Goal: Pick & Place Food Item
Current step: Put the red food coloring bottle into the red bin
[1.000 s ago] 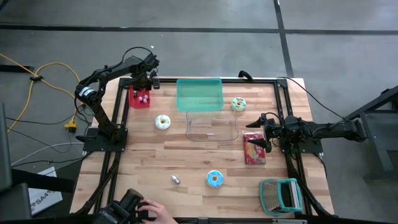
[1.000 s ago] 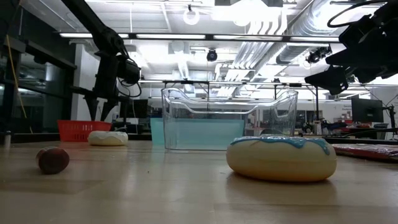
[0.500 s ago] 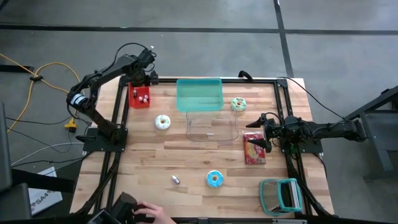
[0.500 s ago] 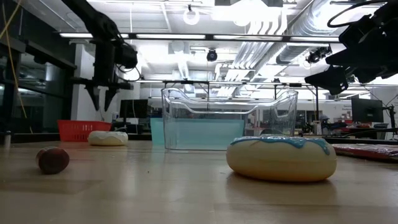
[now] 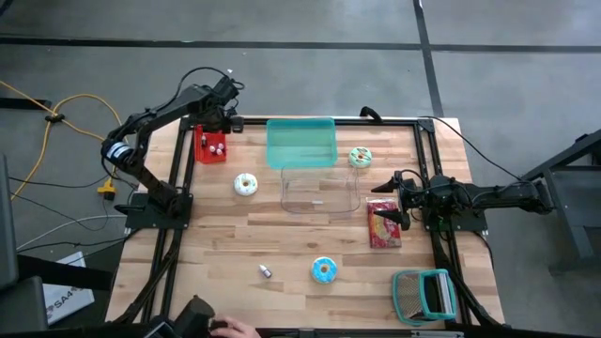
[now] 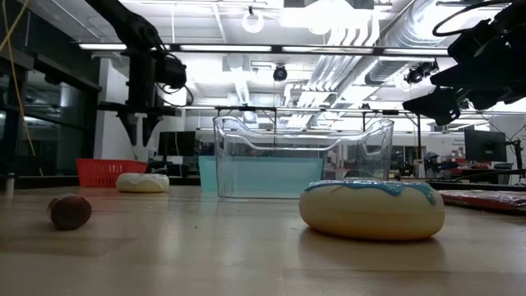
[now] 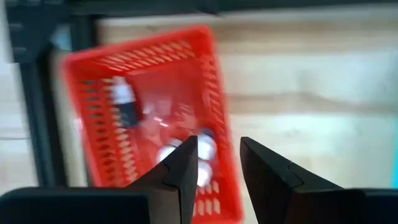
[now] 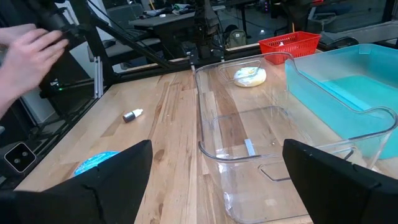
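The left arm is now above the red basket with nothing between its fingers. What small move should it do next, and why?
Probably swing the left pincer away from the red basket toward the white donut, the nearest food still on the table. Its fingers stand slightly apart and hold nothing, and small items already lie in the basket. The right pincer waits open at the table's right side.

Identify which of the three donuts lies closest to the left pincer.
The white-iced donut, just below the red basket that the left pincer hovers over; the green donut and blue donut lie farther away.

Bright overhead lights, left wrist view blurred
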{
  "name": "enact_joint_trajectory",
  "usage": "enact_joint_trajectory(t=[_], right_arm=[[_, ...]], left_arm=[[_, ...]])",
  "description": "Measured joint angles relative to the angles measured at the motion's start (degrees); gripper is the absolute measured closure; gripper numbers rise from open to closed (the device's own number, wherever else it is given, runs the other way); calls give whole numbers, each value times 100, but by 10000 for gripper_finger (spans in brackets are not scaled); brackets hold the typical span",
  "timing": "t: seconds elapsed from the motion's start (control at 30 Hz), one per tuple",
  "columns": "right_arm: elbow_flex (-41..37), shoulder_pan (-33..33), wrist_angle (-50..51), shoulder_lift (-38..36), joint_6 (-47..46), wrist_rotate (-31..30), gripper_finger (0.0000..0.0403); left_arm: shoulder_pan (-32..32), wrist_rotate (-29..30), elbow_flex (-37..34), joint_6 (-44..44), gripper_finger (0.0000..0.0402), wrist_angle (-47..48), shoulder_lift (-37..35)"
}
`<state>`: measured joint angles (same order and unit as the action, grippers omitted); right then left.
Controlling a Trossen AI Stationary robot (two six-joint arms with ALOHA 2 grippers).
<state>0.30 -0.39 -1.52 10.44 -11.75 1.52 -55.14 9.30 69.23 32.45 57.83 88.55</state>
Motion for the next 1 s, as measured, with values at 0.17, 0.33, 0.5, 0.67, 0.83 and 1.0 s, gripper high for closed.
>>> enact_joint_trajectory(t=[0.17, 0.33, 0.5, 0.67, 0.83, 1.0], right_arm=[[2, 1, 0, 0, 0, -2, 53], [0, 1, 0, 0, 0, -2, 53], [2, 1, 0, 0, 0, -2, 53], [0, 1, 0, 0, 0, -2, 53], [1, 0, 0, 1, 0, -2, 53], [1, 0, 0, 0, 0, -2, 53]], left_arm=[[386, -618, 2, -568, 287, 2, 0], [947, -708, 2, -610, 287, 0, 0], [1469, -619, 2, -569, 287, 0, 0], [2002, -618, 2, -459, 288, 1, 0], [2511, -618, 2, -301, 288, 2, 0], [3023, -618, 2, -182, 288, 2, 0]])
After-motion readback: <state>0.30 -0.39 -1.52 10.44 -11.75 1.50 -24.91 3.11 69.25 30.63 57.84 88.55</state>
